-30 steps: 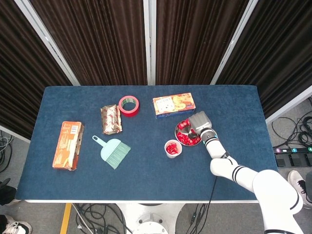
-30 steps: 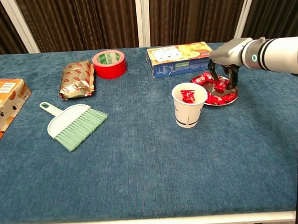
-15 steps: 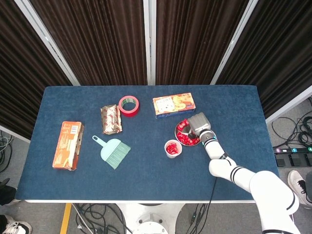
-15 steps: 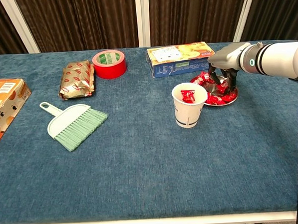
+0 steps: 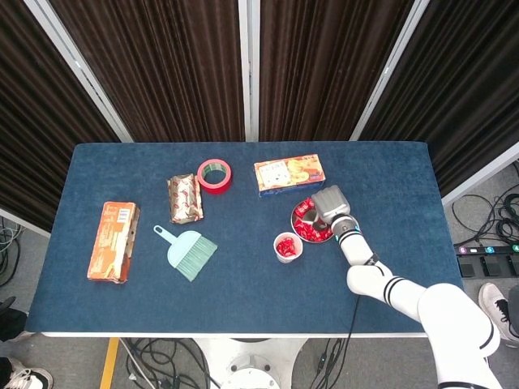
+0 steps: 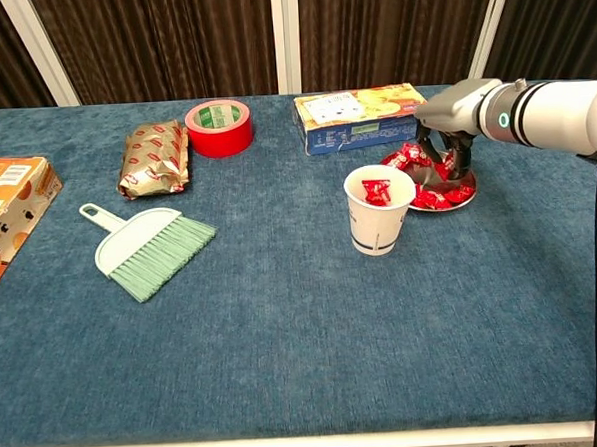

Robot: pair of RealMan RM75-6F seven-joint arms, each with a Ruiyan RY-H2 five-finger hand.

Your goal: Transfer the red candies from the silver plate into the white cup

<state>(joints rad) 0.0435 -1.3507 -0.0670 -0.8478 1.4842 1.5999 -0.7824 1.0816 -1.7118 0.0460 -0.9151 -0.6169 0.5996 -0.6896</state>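
The red candies [image 6: 415, 160] lie heaped on the silver plate [image 6: 464, 197], which sits on the blue desk [image 6: 303, 313] just beside the white cup [image 6: 380, 210], on the cup's far right side as seen in the chest view. Several red candies already sit inside the white cup. The right robot hand [image 6: 443, 144] is lowered over the silver plate with its dark fingers [image 6: 459, 155] pointing down among the candies; whether it is grasping one cannot be determined from either view. The left robot hand appears in neither view.

Behind the white cup, a flat yellow and blue box [image 6: 361, 117] lies on the desk. Left of the cup and well apart from it lies a mint green hand brush [image 6: 145, 248]. Farther back on that side are a roll of red tape [image 6: 219, 127] and a brown wrapped packet [image 6: 156, 157]. An orange box [image 6: 8, 217] lies at the far left edge.
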